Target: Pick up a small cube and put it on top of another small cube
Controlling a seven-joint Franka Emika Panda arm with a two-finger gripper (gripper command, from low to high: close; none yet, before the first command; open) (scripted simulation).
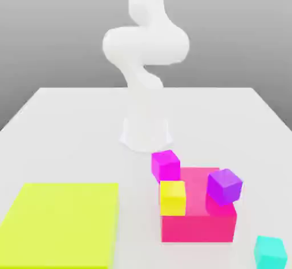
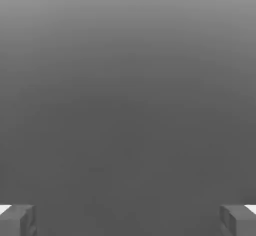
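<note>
Resting on the white table (image 1: 68, 125), a large pink block (image 1: 197, 222) carries a purple cube (image 1: 224, 186) tilted on its top. A yellow cube (image 1: 172, 198) and a magenta cube (image 1: 165, 165) rest on its top; a teal cube (image 1: 269, 252) sits apart. The end effector (image 2: 128, 220) has its fingers (image 2: 17, 219) spread wide, holding nothing. A flat yellow-green slab (image 1: 60, 225) lies toward the exterior view's left.

Magenta cube (image 1: 165, 165), yellow cube (image 1: 172, 197), purple cube (image 1: 224, 186) (tilted), well apart teal cube (image 1: 269, 252).
</note>
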